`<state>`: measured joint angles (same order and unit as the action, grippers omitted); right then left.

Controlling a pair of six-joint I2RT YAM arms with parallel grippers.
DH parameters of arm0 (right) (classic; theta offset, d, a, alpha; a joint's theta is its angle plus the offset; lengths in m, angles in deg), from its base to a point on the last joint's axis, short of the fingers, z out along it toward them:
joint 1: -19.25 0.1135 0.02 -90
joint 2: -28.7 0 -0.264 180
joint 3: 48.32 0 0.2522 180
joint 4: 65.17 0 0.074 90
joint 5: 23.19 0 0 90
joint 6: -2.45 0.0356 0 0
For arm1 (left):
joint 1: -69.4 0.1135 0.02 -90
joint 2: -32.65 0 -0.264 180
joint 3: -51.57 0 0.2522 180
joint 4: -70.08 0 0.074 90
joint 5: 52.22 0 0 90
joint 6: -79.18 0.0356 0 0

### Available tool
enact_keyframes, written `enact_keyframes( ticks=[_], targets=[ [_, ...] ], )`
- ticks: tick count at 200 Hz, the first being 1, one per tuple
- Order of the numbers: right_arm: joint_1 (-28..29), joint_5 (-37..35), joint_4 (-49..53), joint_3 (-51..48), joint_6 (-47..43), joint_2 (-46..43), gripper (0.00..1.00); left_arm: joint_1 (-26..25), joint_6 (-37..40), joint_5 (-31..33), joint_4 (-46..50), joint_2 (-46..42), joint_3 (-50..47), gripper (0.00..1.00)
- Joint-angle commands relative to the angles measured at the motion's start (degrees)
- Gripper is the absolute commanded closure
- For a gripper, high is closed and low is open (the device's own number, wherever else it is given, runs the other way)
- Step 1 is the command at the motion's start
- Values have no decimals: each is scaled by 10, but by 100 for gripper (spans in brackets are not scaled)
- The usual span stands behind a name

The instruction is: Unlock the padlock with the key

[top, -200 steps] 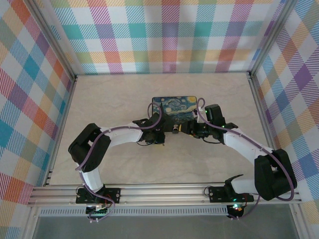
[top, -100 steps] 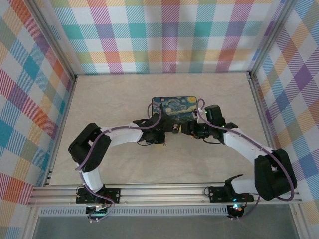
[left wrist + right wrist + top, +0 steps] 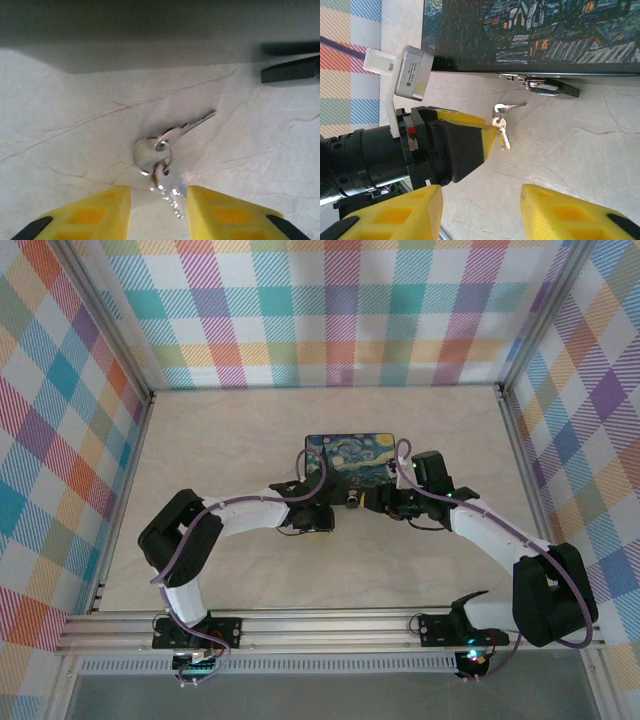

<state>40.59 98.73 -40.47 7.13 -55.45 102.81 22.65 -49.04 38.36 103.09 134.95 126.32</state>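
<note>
Pastel checked walls (image 3: 330, 300) box in the pale, marble-veined surface (image 3: 75, 125). On it I have both arms gathered at the near side of the black box with the blue swirling-night painted lid (image 3: 350, 450).

The small silvery metal padlock (image 3: 542, 86) hangs at the box's latch, so the key has to be brought to it. That is why I read the arms as splitting the work, one to fetch and one to steady.

The thin grey metal key bunch (image 3: 160, 160) lies flat on the surface, right at the tips of the left gripper (image 3: 157, 205). Its ring and one key sit just beyond the tips, and the other key points back into the gap between them. Those jaws are partly open, wider than the key, straddling it and gripping nothing. I cannot tell whether they touch the surface.

From the right wrist view, the bunch lies a little short of the padlock and apart from it. The right gripper (image 3: 480, 210) has its jaws spread wide and empty. The padlock is ahead of them, well beyond the tips, with the keys in between.

My judgement is that picking up the key is the step in hand. Closing on so thin a thing lying flat could let it slide out.
</note>
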Motion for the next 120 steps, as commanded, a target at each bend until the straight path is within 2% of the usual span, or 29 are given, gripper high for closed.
enact_keyframes(
  ticks=[1,33,65,120],
  targets=[
    [-3,2,11,-3,-12,-11,54,-16,-23,12,9,27,12,65],
    [-3,3,15,-3,-16,-14,54,-25,-35,35,14,44,15,69],
    [-4,-1,22,-6,-20,-22,54,-35,-41,68,48,50,19,79],
    [-8,2,32,-8,-31,-22,54,-39,-56,68,58,31,13,100]
  ],
)
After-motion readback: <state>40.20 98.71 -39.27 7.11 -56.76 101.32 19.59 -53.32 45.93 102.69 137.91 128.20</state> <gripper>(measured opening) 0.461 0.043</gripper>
